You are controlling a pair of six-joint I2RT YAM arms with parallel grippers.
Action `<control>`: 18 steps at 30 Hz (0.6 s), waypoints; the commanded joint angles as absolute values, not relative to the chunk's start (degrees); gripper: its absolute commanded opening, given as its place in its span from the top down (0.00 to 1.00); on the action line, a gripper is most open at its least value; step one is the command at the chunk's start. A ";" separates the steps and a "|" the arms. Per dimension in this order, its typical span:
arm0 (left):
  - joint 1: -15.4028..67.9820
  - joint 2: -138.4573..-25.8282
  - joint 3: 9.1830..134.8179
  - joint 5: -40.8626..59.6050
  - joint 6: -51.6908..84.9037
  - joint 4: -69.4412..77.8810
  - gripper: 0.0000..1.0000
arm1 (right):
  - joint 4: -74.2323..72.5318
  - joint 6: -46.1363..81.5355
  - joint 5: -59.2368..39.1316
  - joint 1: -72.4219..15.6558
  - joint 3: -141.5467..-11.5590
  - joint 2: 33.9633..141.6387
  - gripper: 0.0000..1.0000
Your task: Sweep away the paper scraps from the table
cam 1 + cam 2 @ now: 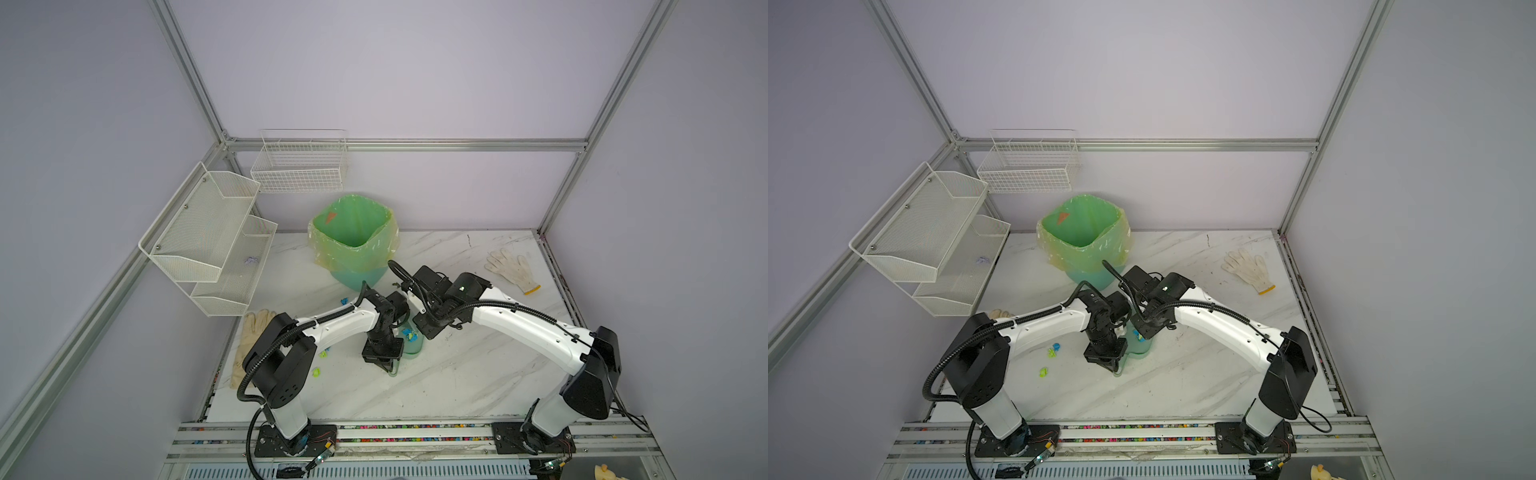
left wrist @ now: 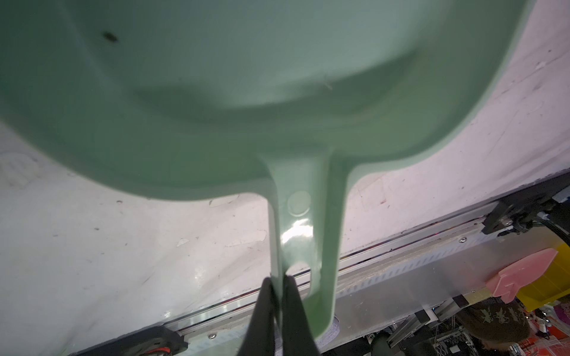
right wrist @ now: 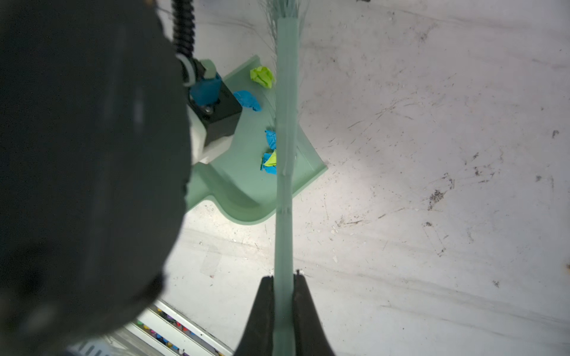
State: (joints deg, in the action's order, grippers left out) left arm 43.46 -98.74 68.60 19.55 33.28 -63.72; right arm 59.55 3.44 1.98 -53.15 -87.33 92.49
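walls [image 1: 415, 75]: pale lavender | aluminium frame [image 1: 415, 145]: along corners | wire basket [image 1: 299, 172]: back wall | mesh rack [image 1: 195, 232]: left wall

The dustpan [image 1: 413, 349] sits mid-tabletop [image 1: 457, 374], its handle toward the front edge. Paper scraps [image 3: 262, 77] lie in it, others on the tabletop to its left. The brush [image 3: 285, 215] crosses above the pan. Behind stands the waste bin [image 1: 353, 259]. One glove [image 1: 509, 268] lies at the right rear, a second glove [image 1: 249, 332] at the left edge, below the mesh rack [image 1: 199, 232].
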 commanded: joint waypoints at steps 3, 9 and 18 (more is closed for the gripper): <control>42.90 -98.22 66.80 19.47 31.53 -62.26 1.00 | 59.97 4.29 -2.49 -55.48 -87.65 89.03 1.00; 42.40 -98.09 66.92 19.50 30.89 -62.31 1.00 | 59.44 7.52 2.71 -54.09 -88.58 86.91 1.00; 41.57 -96.71 65.25 20.10 31.01 -62.24 1.00 | 51.98 5.72 3.21 -49.72 -89.94 90.02 1.00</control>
State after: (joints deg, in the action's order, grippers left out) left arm 42.28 -98.78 67.44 19.33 31.83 -62.15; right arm 56.14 6.09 2.57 -50.65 -89.36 88.53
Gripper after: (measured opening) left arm 0.048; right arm 0.100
